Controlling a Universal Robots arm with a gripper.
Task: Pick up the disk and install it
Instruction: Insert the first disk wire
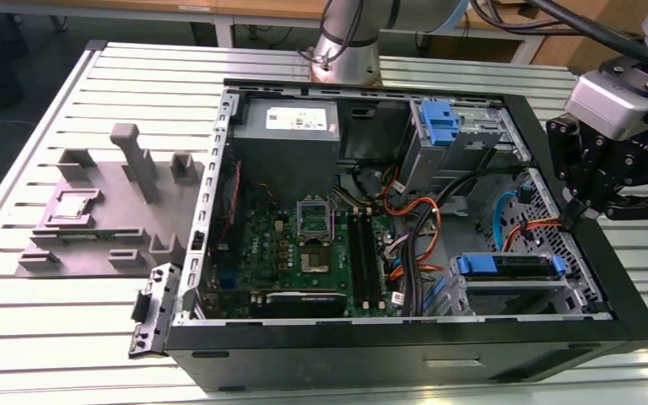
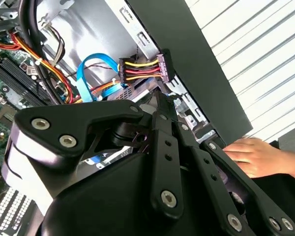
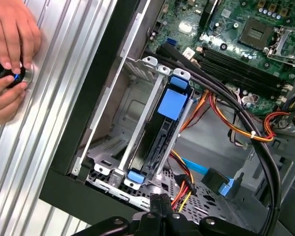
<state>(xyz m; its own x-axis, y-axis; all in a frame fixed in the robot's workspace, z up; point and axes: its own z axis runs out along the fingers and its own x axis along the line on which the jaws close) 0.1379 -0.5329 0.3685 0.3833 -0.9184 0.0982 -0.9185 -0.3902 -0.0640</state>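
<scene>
One disk [image 3: 163, 130] seated in drive cage [image 3: 137, 123] inside computer case [image 1: 414, 359]; end effector [image 3: 160, 204] closed, empty.

Open computer case [image 1: 414, 354] lies on the worktop [image 1: 54, 337]; fixture block [image 1: 99, 211] beside it, toward the exterior view's left. Inside: motherboard [image 1: 301, 253] centre, power supply [image 1: 288, 131] behind it. Disk [image 1: 510, 267] sits in the drive cage [image 1: 515, 295], exterior view's right; gripper [image 1: 594, 181] above that side.

Your disk [image 3: 160, 142] sits on edge in the drive cage, seated between the metal bay walls, blue rail tab on its upper edge. It lies just ahead of the fingers [image 3: 160, 206], apart from them.
</scene>
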